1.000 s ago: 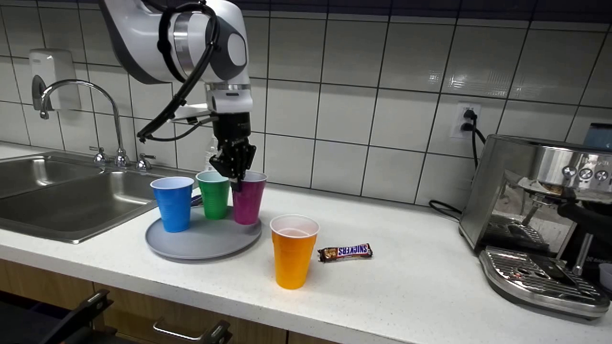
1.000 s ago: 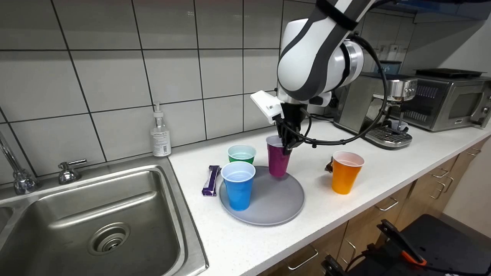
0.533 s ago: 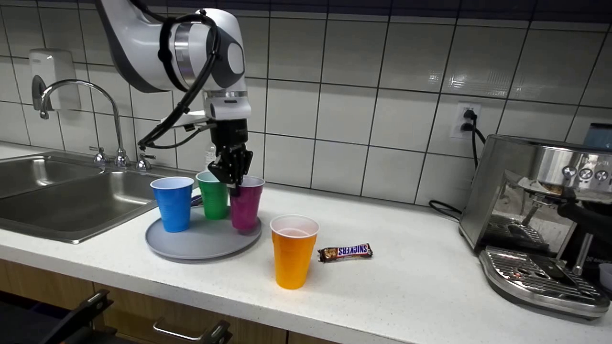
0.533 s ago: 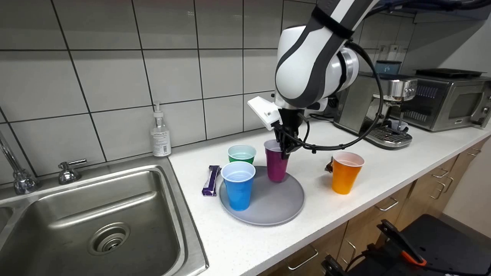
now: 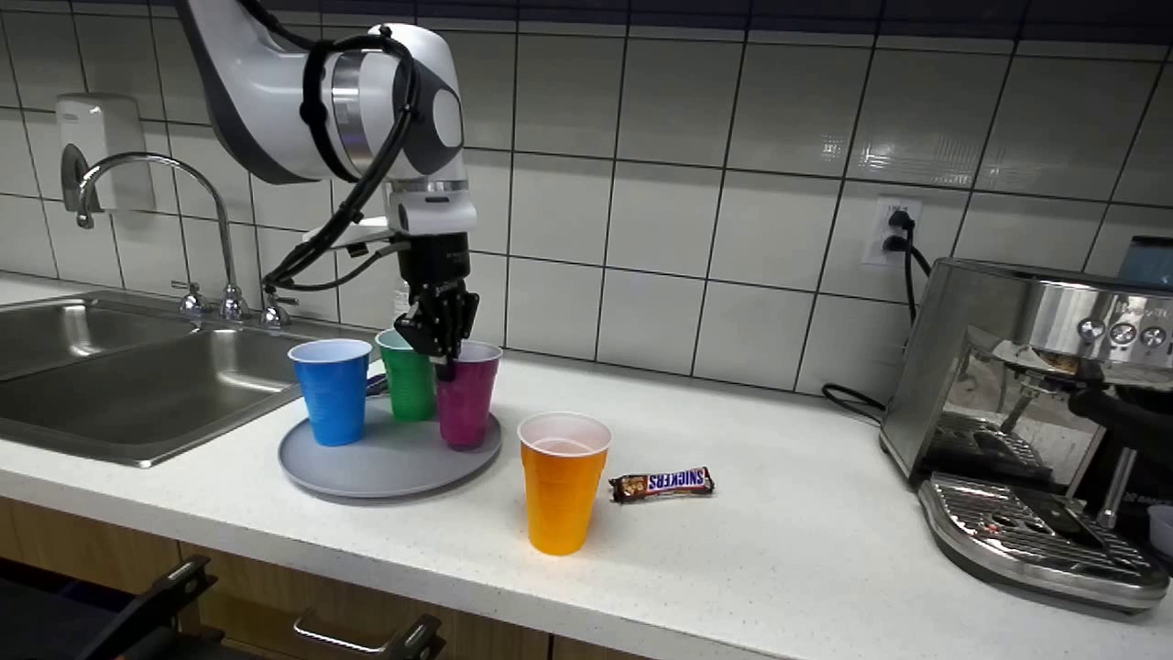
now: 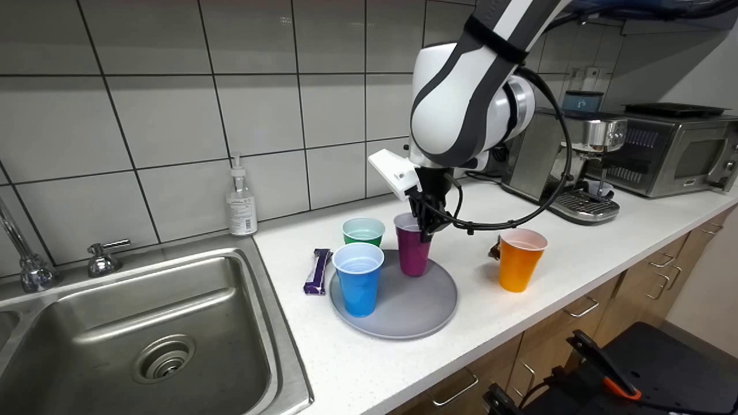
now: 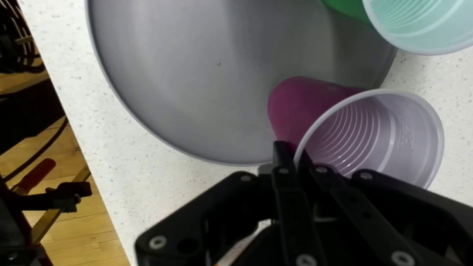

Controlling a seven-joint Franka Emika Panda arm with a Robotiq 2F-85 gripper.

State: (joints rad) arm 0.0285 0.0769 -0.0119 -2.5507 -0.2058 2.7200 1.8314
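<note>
Purple tapered cup [image 7: 354, 123], ridged inside, its thin wall pinched by the gripper [image 7: 293, 151]

Magenta cup [image 5: 465, 408], tapering, pale and ribbed inside, mouth up, one wall pinched at the rim between the jaws! Its base is off-centre over the round grey plate [image 7: 207, 92], towards the edge; touching or just clear, hard to call.

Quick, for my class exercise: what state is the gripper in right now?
Gripper: closed, holding the magenta cup by its rim.
</note>
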